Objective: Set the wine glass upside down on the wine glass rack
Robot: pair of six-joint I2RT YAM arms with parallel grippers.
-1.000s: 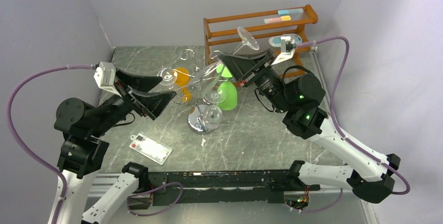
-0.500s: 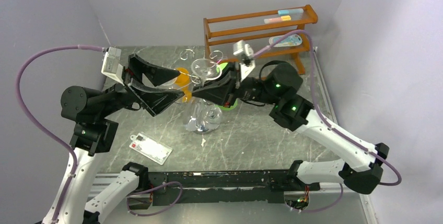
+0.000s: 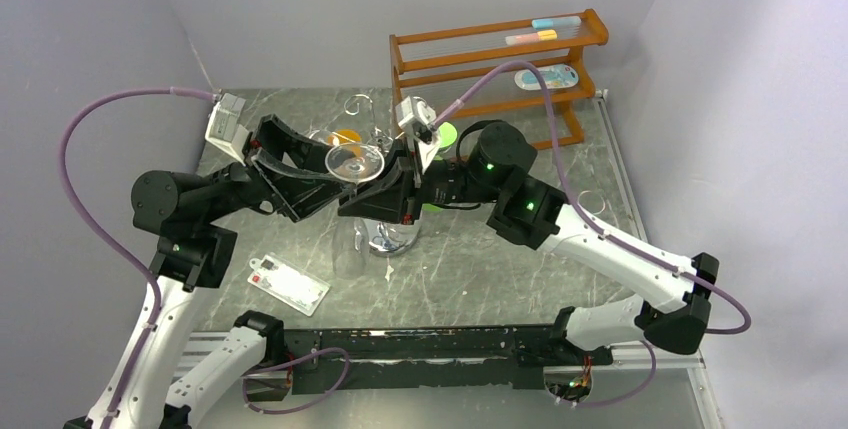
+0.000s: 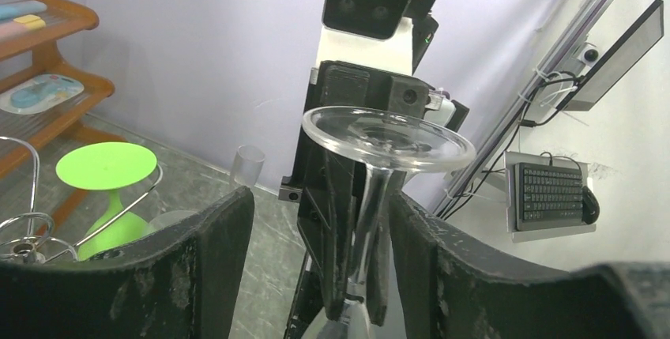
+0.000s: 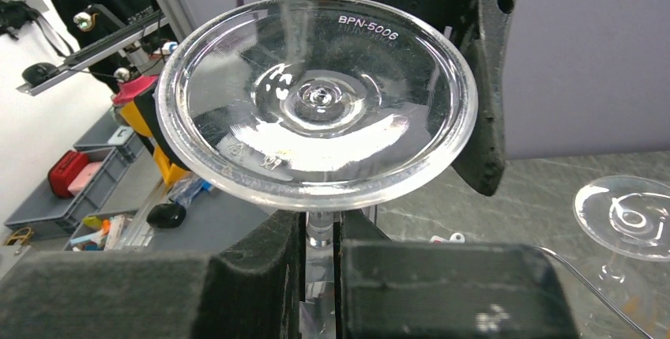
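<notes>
Grey marbled table (image 3: 480,259), wine glass rack (image 3: 385,240) near its middle | right gripper (image 5: 320,248) pinching wine glass (image 5: 316,110) stem, foot up | left gripper (image 4: 320,205) spread either side of that stem

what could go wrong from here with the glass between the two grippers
1. The right gripper pinches only the thin stem of the wine glass, foot up; if the left gripper, open around that stem, closes off-centre, it may twist the glass loose.
2. The wine glass rack already carries a green glass and others, so the held glass could clip them.
</notes>
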